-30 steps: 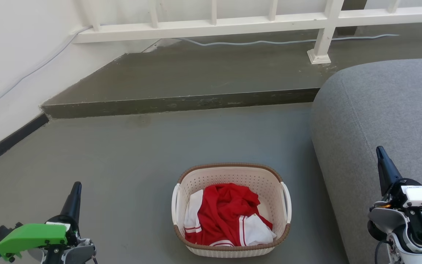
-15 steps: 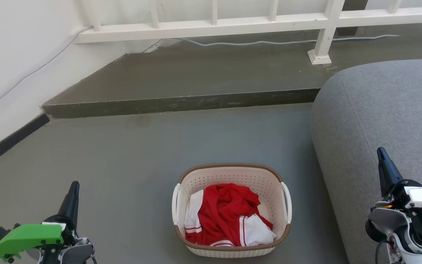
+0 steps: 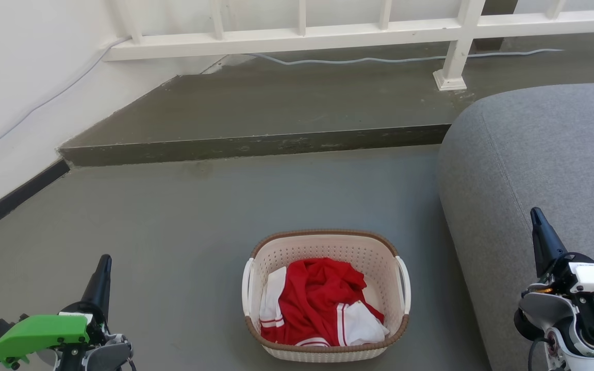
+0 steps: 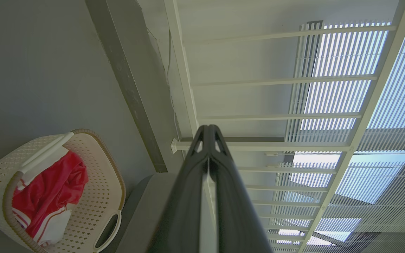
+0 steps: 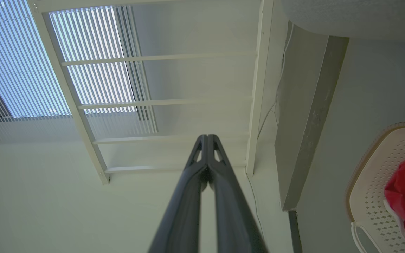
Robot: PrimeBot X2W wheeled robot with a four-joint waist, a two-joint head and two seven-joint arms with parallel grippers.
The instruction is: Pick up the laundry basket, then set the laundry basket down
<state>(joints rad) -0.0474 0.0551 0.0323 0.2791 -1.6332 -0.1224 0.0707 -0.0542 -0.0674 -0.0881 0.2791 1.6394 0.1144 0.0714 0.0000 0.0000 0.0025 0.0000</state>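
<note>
The laundry basket (image 3: 323, 242) sits upright on the grey floor (image 3: 173, 232), in front of me and between my two arms. A red and white garment (image 3: 323, 296) is bunched inside it, and the grey sofa (image 3: 534, 154) is just beside its right side. My left claw (image 3: 104, 262) is clenched on nothing, fingers pressed together, off to the basket's left and well apart from it. My right claw (image 3: 535, 213) is likewise clenched and empty, held over the sofa's edge. This scene would fit a basket waiting to be lifted as well as one lifted and put back down, so I weigh the hazards both ways. If a lift is due, clenched fingers could not hook the thin left loop handle (image 3: 246, 286) or the right loop handle (image 3: 404, 283). They would only shove the light plastic and skid it across the floor. Gripping one side alone, or raising the sides unevenly, would tilt the basket and spill the garment. The sofa crowds the right side, so my right arm could brush the cushion or push the basket sideways. If the job is done, the danger is a careless swing of either arm that knocks the basket over or drags it off its spot.
</note>
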